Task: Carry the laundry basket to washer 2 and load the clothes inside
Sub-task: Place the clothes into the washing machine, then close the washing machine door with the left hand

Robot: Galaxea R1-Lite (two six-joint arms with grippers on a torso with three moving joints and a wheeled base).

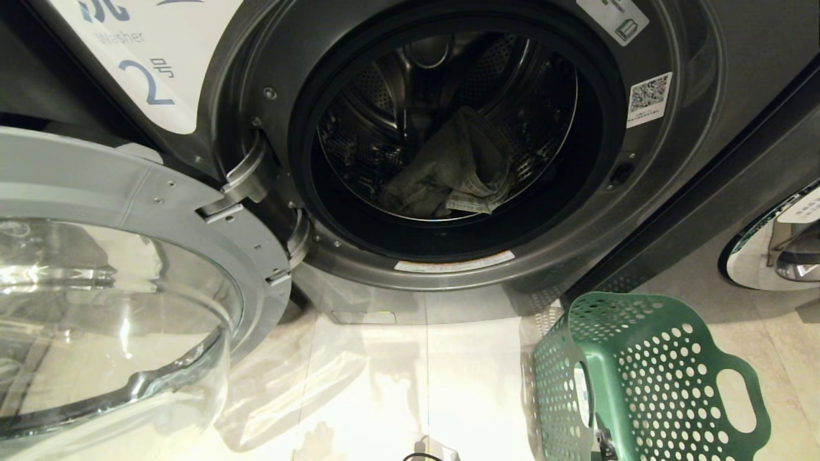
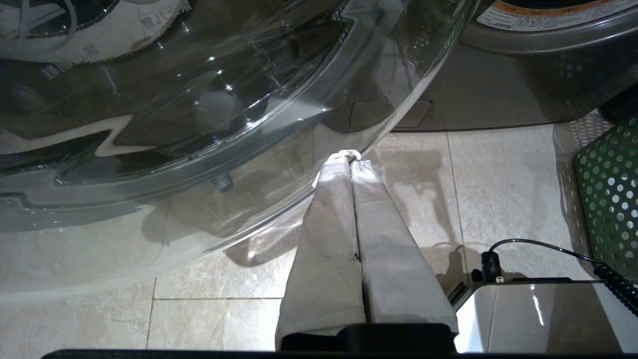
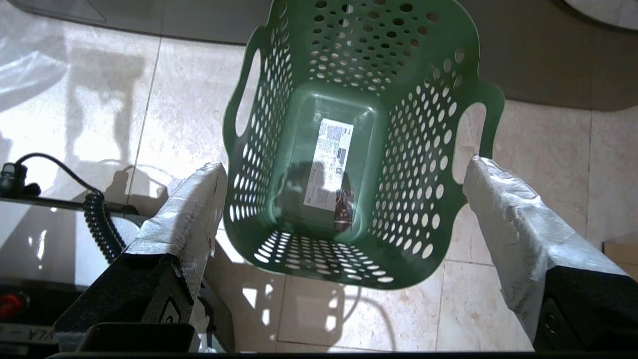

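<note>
A: Green perforated laundry basket [image 3: 359, 149] stands on the tiled floor [image 1: 384, 384], just right of washer 2 [image 1: 692, 160]. Interior shows only a label on the bottom; no clothes left in it.

B: So the load is moved?

A: Judged yes. A grey-green garment [image 1: 455, 169] lies crumpled low in the steel drum [image 1: 384, 115]. Glass door [image 1: 128, 307] is swung fully open to the left, presumably so the mouth stays reachable.

B: Right gripper [image 3: 344, 199]?

A: Padded fingers [image 3: 189, 209] spread wide, holding nothing. It hangs on the near side of the basket, not touching the rim; the garment is well apart, inside the drum.

B: Left gripper [image 2: 355, 158]?

A: Fingers pressed together, empty, parked low beside the door's glass bowl.

B: Remaining step?

A: Probably closing the door.
</note>
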